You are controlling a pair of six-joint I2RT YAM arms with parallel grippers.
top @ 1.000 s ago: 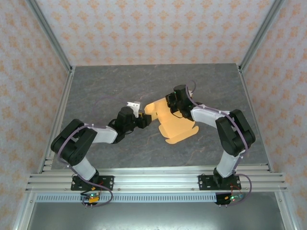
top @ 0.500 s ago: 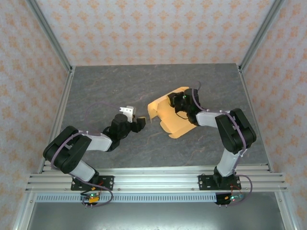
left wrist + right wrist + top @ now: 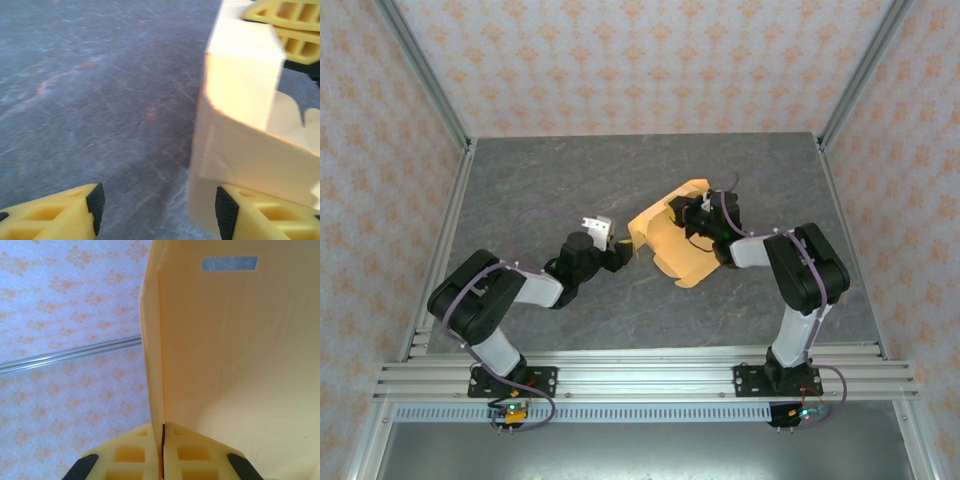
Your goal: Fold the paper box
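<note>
Since half a second ago the left gripper (image 3: 622, 256) has edged closer to the paper box (image 3: 665, 248), which stands mid-table on the grey marbled table (image 3: 540, 180). Its jaws are spread, with the box's upright corner just ahead (smooth tan card, sharply creased). The right gripper (image 3: 162, 440) pinches a thin raised panel edge-on, with patterned wallpaper (image 3: 75, 315) behind.

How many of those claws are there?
2. The left claw is open, beside the left edge of the paper box. The right claw pinches a raised wall of the box.
</note>
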